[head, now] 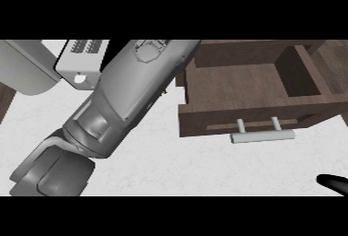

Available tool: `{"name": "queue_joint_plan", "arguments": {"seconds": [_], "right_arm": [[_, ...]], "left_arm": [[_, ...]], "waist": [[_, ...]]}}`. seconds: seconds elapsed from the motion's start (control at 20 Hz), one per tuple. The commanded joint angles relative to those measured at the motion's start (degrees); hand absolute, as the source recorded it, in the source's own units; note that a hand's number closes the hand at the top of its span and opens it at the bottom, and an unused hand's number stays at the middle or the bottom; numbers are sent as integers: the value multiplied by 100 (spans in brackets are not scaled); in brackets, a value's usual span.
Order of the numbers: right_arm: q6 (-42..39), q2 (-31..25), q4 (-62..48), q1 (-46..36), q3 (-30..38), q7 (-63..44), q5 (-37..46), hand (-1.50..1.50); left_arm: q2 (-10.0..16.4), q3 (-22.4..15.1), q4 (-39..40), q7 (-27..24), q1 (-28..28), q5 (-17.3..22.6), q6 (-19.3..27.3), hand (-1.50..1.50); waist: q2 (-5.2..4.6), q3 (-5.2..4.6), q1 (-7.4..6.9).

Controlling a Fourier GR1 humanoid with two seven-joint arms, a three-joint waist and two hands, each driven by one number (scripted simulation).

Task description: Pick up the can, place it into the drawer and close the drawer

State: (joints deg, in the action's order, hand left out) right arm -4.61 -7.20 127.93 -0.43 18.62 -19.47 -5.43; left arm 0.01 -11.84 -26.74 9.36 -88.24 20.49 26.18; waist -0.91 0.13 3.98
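Observation:
The brown wooden drawer (pixel 204 120) stands pulled open at the right, and the part of its inside that shows holds nothing. Its grey bar handle (pixel 262 136) sticks out of the front panel towards me. My left forearm (pixel 129 92) runs from the lower left corner up to the top middle, beside the drawer's left wall; its hand lies beyond the view's top edge. Of my right hand (pixel 333 183) only a black fingertip shows at the lower right corner, below the handle. No can is visible.
A white boxy appliance with a slotted top (pixel 80 60) and a grey rounded body (pixel 24 67) stand at the upper left, partly behind the forearm. The pale counter top (pixel 204 166) spreads below the drawer. A dark wooden strip (pixel 4 103) shows at the left edge.

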Motion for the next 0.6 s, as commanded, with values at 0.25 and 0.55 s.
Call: {"name": "queue_joint_plan", "arguments": {"seconds": [0.25, 0.55], "right_arm": [[-54, -174, -186, -264, -66, -152, 10, -150], [-183, -324, 33, -220, -11, -250, -107, -150]], "left_arm": [[-1, -490, 562, -195, -287, 488, 605, -150], [-1, -705, 745, -617, -113, 620, 1088, -150]], "waist": [[-27, 4, 116], [-40, 7, 263]]}}
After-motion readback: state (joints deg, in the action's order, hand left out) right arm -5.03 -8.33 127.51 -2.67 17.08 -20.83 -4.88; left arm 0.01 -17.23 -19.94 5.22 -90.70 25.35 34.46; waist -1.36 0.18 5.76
